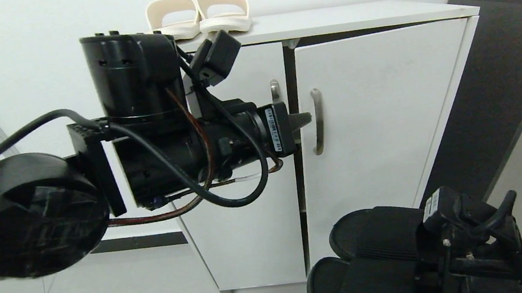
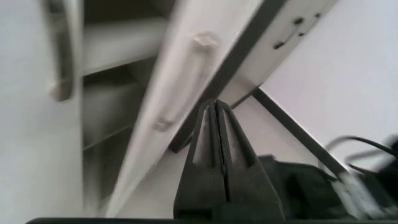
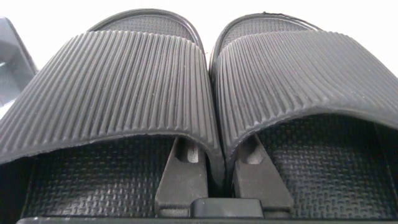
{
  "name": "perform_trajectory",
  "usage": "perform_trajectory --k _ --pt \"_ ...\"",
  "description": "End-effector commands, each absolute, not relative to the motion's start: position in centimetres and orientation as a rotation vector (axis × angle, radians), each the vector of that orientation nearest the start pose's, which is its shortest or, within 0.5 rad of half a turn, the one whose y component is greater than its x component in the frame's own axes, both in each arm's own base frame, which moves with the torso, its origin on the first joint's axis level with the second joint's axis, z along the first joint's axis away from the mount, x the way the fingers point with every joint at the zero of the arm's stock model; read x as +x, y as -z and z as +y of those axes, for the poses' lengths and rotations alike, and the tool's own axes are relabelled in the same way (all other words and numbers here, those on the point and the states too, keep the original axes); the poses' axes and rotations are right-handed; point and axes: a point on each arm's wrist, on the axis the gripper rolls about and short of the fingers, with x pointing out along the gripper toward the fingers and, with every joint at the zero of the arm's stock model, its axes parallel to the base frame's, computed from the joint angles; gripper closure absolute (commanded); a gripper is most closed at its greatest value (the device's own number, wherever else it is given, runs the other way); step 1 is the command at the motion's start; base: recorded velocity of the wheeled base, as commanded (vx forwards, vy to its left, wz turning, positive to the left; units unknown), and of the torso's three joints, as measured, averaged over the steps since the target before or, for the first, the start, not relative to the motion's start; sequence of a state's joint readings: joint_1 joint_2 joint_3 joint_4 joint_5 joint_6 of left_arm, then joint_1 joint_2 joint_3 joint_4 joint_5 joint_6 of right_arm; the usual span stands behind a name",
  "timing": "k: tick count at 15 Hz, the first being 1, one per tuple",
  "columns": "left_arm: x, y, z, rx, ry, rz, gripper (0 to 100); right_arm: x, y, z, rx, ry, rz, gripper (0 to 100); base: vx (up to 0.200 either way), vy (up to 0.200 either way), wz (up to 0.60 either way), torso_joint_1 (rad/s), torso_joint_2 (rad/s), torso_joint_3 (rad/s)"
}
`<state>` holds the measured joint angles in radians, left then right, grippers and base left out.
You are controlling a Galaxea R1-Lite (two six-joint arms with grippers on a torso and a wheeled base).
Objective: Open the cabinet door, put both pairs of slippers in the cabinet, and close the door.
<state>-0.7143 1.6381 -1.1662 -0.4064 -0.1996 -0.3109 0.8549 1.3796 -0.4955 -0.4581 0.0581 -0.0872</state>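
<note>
up close, right end effector (image 3: 219, 158) pinches black slippers (image 3: 124, 81); left end effector (image 2: 216, 109) closed.

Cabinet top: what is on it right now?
One pair of cream slippers sits side by side near the cabinet top's left end. The left arm covers that end's front corner, so I cannot see what, if anything, is there.

Black left arm (image 1: 135, 82) carries looping cables (image 1: 228, 203) and a white label (image 1: 273, 130).
</note>
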Motion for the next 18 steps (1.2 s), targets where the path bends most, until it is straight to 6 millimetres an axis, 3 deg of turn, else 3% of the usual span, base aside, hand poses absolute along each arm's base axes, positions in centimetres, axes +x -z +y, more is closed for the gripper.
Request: perform_trajectory --k 1,5,6,11,18 --pt "22.0 -29.3 -19.5 -0.287 0.899 0.17 100 13.4 -16.5 15.6 -0.252 -0.918 0.368 100 0.0 0.0 0.0 0.0 0.0 0.0" --pt "23.7 -28.8 -18.8 -0.286 0.855 0.179 100 13.4 -16.5 15.6 -0.252 -0.918 0.368 100 0.0 0.0 0.0 0.0 0.0 0.0" --pt "25.2 -28.2 -18.8 -0.286 0.843 0.195 100 13.4 -16.5 15.6 -0.251 -0.918 0.366 100 0.0 0.0 0.0 0.0 0.0 0.0" --pt "28.8 -27.7 -19.5 -0.291 0.814 0.191 100 13.4 -16.4 15.7 -0.252 -0.918 0.369 100 0.0 0.0 0.0 0.0 0.0 0.0" --pt "30.9 -28.4 -21.0 -0.356 0.839 0.18 100 13.5 -16.3 15.7 -0.255 -0.918 0.375 100 0.0 0.0 0.0 0.0 0.0 0.0"
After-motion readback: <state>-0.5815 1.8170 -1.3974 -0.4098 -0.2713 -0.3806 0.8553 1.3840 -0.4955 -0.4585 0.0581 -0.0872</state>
